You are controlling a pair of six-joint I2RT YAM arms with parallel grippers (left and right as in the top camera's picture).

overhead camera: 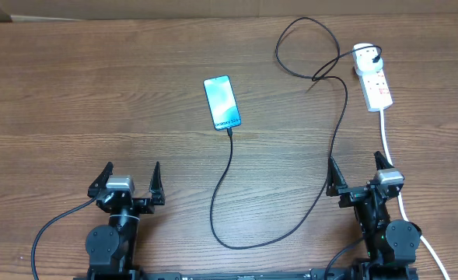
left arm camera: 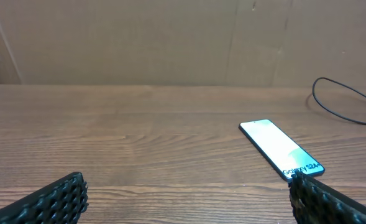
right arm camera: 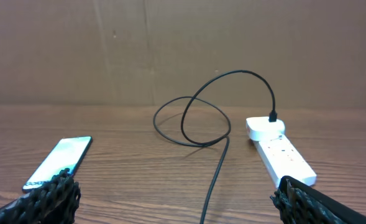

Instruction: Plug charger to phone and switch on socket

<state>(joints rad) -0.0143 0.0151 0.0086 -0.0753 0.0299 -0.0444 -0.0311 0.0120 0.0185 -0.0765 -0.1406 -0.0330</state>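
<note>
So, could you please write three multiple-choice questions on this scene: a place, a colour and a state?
1. Where does the power strip lie in the overhead view? A upper right; B lower left; C centre.
2. What colour is the phone screen? A red; B blue; C black.
3. How are the left gripper and right gripper? A both shut; B both open, empty; C one shut.
Answers: 1 A, it shows at the upper right; 2 B, it glows blue; 3 B, jaws wide, nothing between.

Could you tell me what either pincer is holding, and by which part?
Nothing: the left pincer and right pincer both stand open and empty.
</note>
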